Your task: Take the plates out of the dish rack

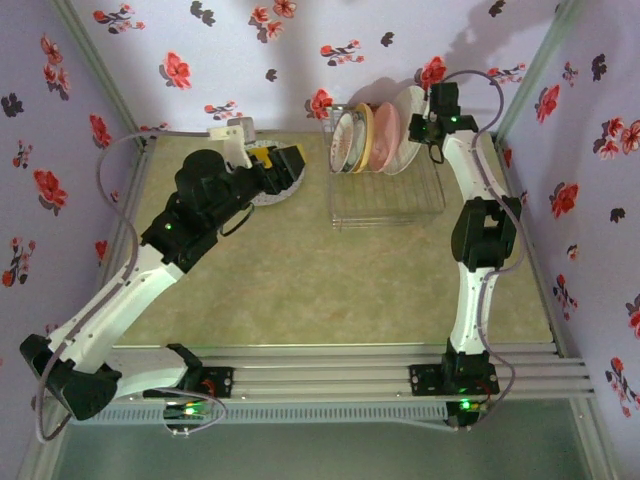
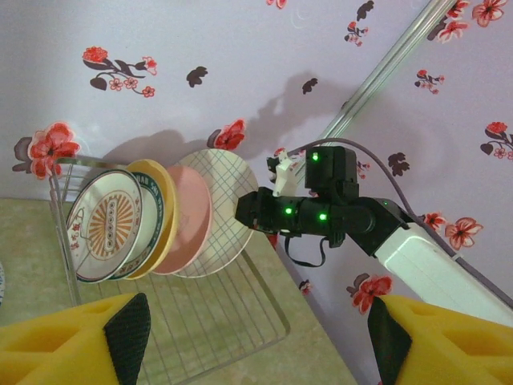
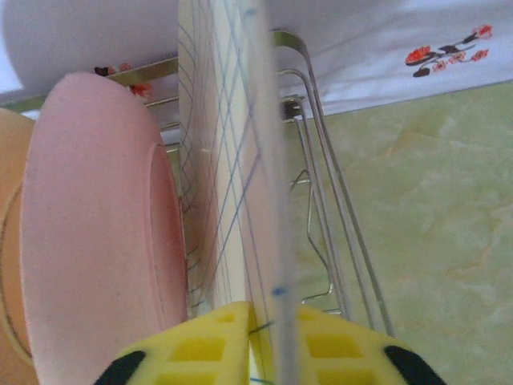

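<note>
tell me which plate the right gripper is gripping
The grid-checked plate, last in the row beside the pink plate; the right gripper pinches its rim.

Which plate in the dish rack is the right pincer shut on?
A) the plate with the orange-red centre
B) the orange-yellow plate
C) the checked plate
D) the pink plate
C: in the right wrist view the right pincer has its yellow pads on both sides of the rim of the checked plate. The pink plate stands beside it.
</note>
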`<act>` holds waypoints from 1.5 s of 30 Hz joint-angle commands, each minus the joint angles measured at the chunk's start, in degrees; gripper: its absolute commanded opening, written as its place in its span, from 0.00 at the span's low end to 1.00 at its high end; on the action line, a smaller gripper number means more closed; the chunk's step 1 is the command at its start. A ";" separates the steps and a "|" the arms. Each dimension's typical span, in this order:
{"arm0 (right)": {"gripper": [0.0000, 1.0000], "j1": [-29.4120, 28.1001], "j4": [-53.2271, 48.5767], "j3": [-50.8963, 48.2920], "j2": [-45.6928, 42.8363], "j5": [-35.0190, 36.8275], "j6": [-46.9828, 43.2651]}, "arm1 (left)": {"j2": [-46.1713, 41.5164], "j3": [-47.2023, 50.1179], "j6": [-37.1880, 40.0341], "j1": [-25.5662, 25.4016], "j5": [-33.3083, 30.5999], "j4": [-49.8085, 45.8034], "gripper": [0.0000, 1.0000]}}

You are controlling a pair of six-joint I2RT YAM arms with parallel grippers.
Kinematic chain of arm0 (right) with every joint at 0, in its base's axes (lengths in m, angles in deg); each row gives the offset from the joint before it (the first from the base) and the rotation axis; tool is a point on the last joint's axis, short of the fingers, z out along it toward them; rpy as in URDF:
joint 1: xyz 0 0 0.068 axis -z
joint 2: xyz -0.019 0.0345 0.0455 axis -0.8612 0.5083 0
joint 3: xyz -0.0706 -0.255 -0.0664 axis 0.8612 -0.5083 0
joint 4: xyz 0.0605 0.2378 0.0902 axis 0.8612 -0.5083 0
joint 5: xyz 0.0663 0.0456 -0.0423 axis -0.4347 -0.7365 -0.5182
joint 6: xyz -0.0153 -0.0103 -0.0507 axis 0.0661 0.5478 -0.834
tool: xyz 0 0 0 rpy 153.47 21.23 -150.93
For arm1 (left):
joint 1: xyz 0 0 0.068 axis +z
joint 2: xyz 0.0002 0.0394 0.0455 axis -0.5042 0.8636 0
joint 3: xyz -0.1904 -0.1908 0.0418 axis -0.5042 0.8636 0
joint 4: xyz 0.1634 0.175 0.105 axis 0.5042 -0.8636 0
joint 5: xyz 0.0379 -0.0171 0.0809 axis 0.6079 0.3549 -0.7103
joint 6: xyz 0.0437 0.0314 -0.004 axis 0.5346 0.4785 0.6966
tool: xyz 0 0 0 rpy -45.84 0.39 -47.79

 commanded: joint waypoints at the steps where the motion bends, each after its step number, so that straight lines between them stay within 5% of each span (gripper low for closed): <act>1: 0.07 -0.98 -1.17 2.44 -0.18 3.59 -1.66 | -1.37 0.47 0.55 -0.33 -1.45 0.22 0.75; 4: 0.00 -1.62 -1.04 2.56 -1.03 5.31 -1.66 | -1.69 0.71 0.44 -0.36 -1.40 0.06 0.75; 31: 0.00 -4.95 -3.66 3.16 -18.38 27.29 -6.32 | -1.28 3.20 -1.31 -0.40 -0.97 5.35 0.77; 39: 0.00 -5.51 -2.72 -3.72 -30.19 26.83 -2.35 | 2.97 0.21 -2.54 -0.36 2.00 6.19 0.77; 45: 0.00 -5.97 -0.35 -12.98 -41.64 19.03 3.53 | 7.62 -3.87 -5.81 1.13 6.10 3.67 0.77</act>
